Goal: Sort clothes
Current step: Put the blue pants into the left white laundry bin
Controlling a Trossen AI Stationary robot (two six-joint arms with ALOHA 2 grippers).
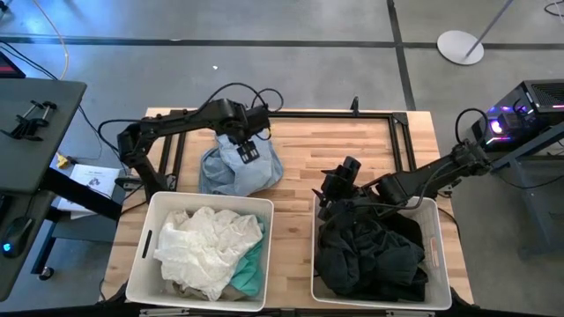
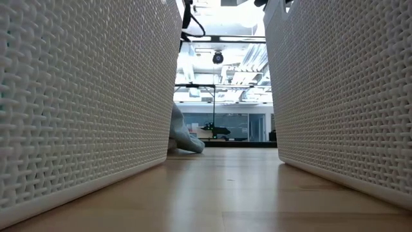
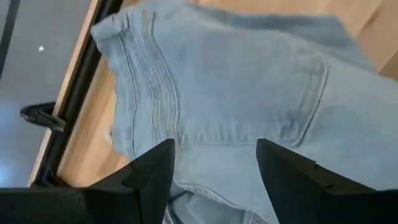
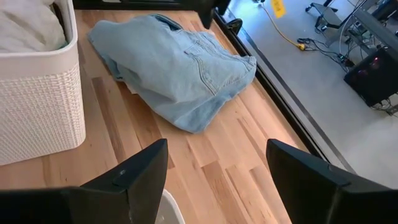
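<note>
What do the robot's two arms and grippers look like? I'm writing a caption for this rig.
Both arms are black, jointed and slim, with black cables looping off them. The left gripper and right gripper each have two broad, flat, dark matte fingers with angular edges. No markings are legible.

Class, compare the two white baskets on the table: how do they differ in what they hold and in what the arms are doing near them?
The left basket holds light garments, white and teal; the right basket holds only dark clothes. The open right claw hovers at the right basket's far rim; the left basket has no claw near it, since the open left claw is over the pale blue jeans. Both share a woven white rectangular shape.
</note>
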